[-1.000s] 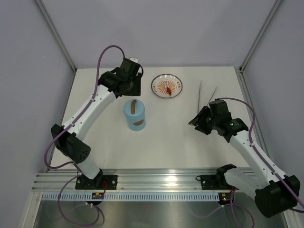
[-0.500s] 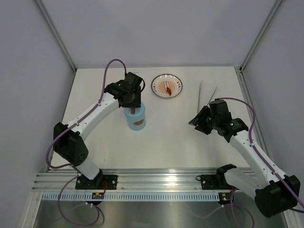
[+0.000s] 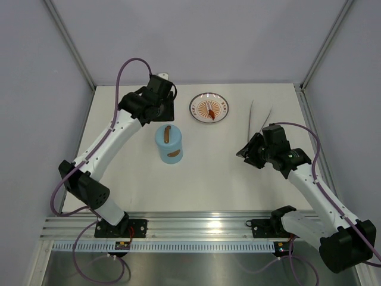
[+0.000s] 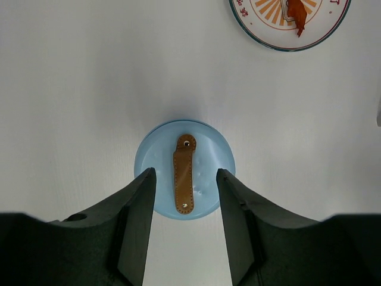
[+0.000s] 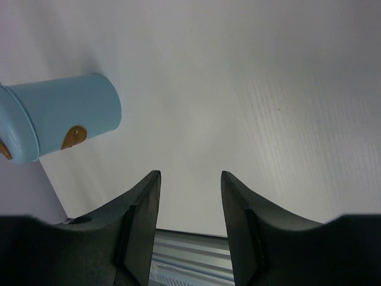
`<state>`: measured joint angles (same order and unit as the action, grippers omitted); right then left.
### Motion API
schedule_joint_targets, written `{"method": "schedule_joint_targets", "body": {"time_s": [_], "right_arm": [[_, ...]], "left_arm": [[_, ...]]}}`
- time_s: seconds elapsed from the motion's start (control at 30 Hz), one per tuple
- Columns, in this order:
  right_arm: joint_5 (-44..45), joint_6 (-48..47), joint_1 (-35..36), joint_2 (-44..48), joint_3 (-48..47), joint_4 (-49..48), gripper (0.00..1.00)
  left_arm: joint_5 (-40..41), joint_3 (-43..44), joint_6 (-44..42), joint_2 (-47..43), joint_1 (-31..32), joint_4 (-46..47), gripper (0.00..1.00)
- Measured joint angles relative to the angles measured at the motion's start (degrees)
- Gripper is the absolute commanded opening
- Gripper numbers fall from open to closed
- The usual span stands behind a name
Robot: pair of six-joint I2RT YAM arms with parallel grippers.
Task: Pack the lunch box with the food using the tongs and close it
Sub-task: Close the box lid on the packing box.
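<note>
The left gripper (image 3: 162, 106) has drawn back from the lunch box (image 3: 169, 145). Half a second ago it sat right over the blue cylinder; now it hangs just beyond it, clear of the top. Its fingers (image 4: 136, 220) stand apart with nothing between them, and the left wrist view looks down through the gap at the round blue lid (image 4: 205, 167), which sits on the box with its brown strap (image 4: 184, 174) lying across it. The lunch box stands upright, left of the table's (image 3: 208, 179) middle, where it stood before.

The right gripper (image 3: 247, 153) has not moved; it hovers over bare table on the right, jaws apart and empty. The tongs (image 3: 260, 116) lie untouched at the far right, their arms in a narrow V. A red-orange piece of food (image 3: 211, 111) rests on the plate (image 3: 194, 107), far of the lunch box and to its right.
</note>
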<state>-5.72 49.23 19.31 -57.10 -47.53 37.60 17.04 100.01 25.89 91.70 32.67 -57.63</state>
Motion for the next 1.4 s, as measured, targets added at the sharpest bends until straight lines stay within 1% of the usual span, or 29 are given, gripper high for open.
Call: {"method": "schedule_joint_targets", "body": {"time_s": [0.17,0.3,0.33,0.4,0.5,0.57,0.63,0.77,0.83,1.0,1.07,1.17,1.23,1.33,1.37,1.4], "right_arm": [[0.02,0.00,0.00,0.07,0.00,0.02,0.52],[0.02,0.02,0.00,0.35,0.02,0.02,0.52],[0.02,0.02,0.00,0.48,0.02,0.04,0.52],[0.07,0.02,-0.02,0.72,0.09,0.11,0.52],[0.11,0.02,-0.02,1.51,0.31,0.46,0.52],[0.11,0.02,-0.02,1.99,0.35,0.76,0.52],[0.11,0.02,-0.02,2.14,0.35,0.81,0.52],[0.04,0.07,-0.02,1.86,0.35,0.79,0.52],[0.04,0.07,-0.02,1.77,0.35,0.79,0.52],[0.07,0.07,-0.02,1.55,0.35,0.79,0.52],[0.07,0.07,-0.02,1.33,0.35,0.79,0.52],[0.07,0.07,-0.02,0.96,0.35,0.81,0.52],[0.09,0.07,-0.02,0.94,0.35,0.81,0.52],[0.11,0.07,-0.02,0.96,0.35,0.85,0.52],[0.11,0.07,-0.02,0.98,0.35,0.90,0.52],[0.13,0.07,-0.02,1.05,0.35,0.94,0.52]], "left_arm": [[0.42,-0.70,-0.15,1.79,0.00,0.28,0.49],[-0.39,-5.77,-0.09,6.27,-0.04,2.82,0.48],[-0.37,-6.75,0.02,8.17,-0.04,3.82,0.46],[-1.31,-6.14,-0.13,8.96,-0.02,6.78,0.45],[-1.11,-5.79,-0.26,9.40,0.07,7.80,0.46],[-0.98,-5.35,-0.37,9.29,0.07,6.99,0.47],[-0.87,-4.13,-0.42,9.29,0.07,4.24,0.47],[-0.26,0.63,-0.92,9.03,0.07,-1.70,0.47],[0.00,2.40,-1.14,7.74,0.07,-2.27,0.48],[0.57,2.75,-1.36,1.66,0.07,-2.58,0.49],[0.66,2.14,-1.25,-0.24,0.07,-1.92,0.49],[0.52,-0.22,-0.72,-0.83,0.07,-0.57,0.49],[0.28,-2.84,-0.37,0.70,0.07,0.63,0.49],[-0.50,-6.73,0.00,5.40,0.07,2.25,0.48],[-0.35,-7.39,0.39,7.50,0.07,2.78,0.47],[-0.70,-6.36,0.57,7.72,0.17,5.57,0.46]]}}
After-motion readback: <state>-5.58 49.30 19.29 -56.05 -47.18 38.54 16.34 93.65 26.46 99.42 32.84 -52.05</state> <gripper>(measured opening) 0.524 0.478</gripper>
